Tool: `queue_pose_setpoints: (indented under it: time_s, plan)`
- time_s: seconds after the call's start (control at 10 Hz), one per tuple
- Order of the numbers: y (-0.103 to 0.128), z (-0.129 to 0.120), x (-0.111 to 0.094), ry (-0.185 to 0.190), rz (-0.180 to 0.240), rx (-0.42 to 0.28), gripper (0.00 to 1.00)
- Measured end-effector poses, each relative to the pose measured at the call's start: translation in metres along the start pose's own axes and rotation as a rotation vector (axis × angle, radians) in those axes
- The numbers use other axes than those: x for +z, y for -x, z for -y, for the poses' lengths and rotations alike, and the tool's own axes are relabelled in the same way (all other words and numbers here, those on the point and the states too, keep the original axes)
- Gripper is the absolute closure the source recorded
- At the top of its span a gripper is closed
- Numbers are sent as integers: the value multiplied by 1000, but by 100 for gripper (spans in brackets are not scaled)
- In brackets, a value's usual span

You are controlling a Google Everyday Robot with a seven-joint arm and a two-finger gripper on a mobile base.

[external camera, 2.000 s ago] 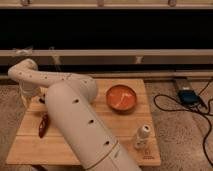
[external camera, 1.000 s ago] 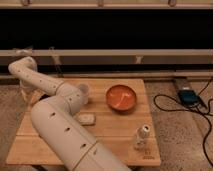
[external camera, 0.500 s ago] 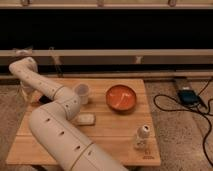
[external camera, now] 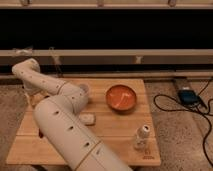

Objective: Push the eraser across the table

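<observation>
Approach step, apparently, with gripper [external camera: 34, 101] low by left edge of table [external camera: 120, 127], open or closed impossible to tell. Next: meet unseen eraser squarely, push steadily across.

We see dim, warm light on the small light wooden table [external camera: 120, 127]; the band behind is near black. The white robot arm [external camera: 65, 125] takes a soft sheen, hiding the gripper at the table's left.

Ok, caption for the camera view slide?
Arm folded over the wooden table, tool low at its left edge; orange bowl, white block and can on top, eraser out of sight.
</observation>
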Motion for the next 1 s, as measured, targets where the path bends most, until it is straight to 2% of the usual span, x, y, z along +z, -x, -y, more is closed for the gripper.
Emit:
queue_pose_setpoints:
  time_s: [0.6, 1.0]
  plan:
    - [-54, 10, -5, 4, -47, 66, 35]
    - [-88, 22, -8, -9, -68, 118, 35]
